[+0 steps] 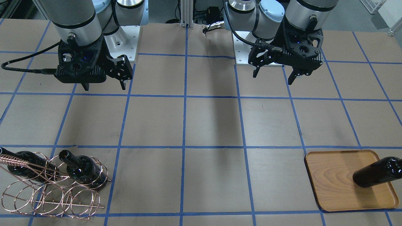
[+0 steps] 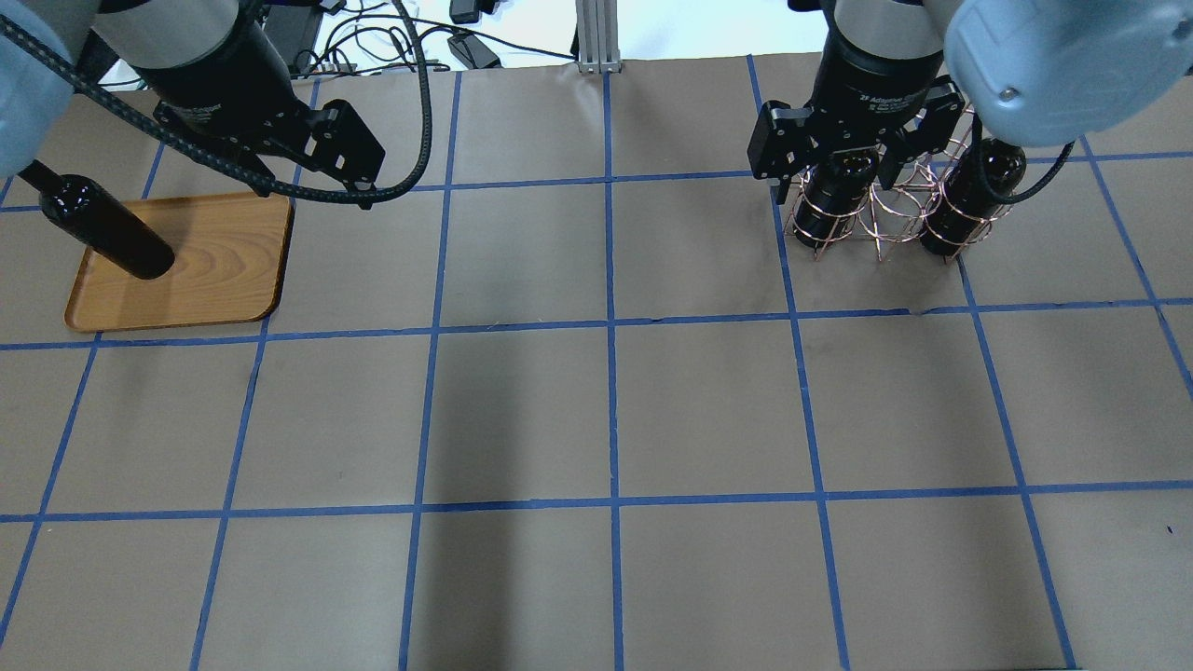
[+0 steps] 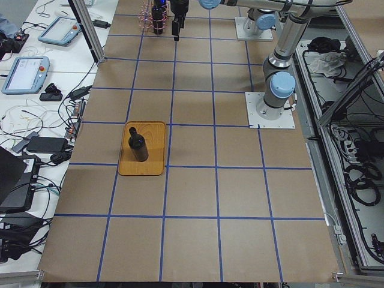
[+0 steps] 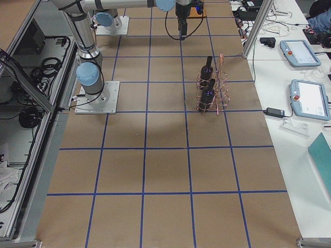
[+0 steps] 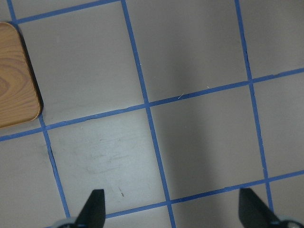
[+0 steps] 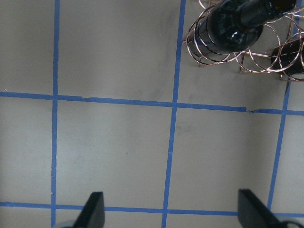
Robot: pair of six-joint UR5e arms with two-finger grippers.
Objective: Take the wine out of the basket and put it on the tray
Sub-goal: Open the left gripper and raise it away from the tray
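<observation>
While both arms hang over the table on the robot's side, neither holds anything. The left gripper [image 1: 272, 77] has its fingers spread wide with only taped paper between them, and its wrist camera shows the two fingertips [image 5: 95, 209] far apart, with a corner of the tray [image 5: 16, 80] at the picture's left edge. The right gripper [image 1: 104, 86] is likewise spread and bare. Its own camera looks down past parted fingertips [image 6: 94, 208] at the floor of the table, with the basket [image 6: 259, 61] in the upper right corner. One wine bottle [image 1: 377, 172] stands upright on the tray [image 1: 333, 175], inside its rim, at the table's far edge on the robot's left. The basket [image 1: 50, 194] sits at the far edge on the robot's right, well apart from the tray. Two more bottles stand in the rings of its robot-side row, one [image 1: 80, 169] nearer the table's middle and the other [image 1: 25, 161] just beside the twisted handle [image 1: 15, 161]. Both grippers are clear of the bottles, basket and tray.
</observation>
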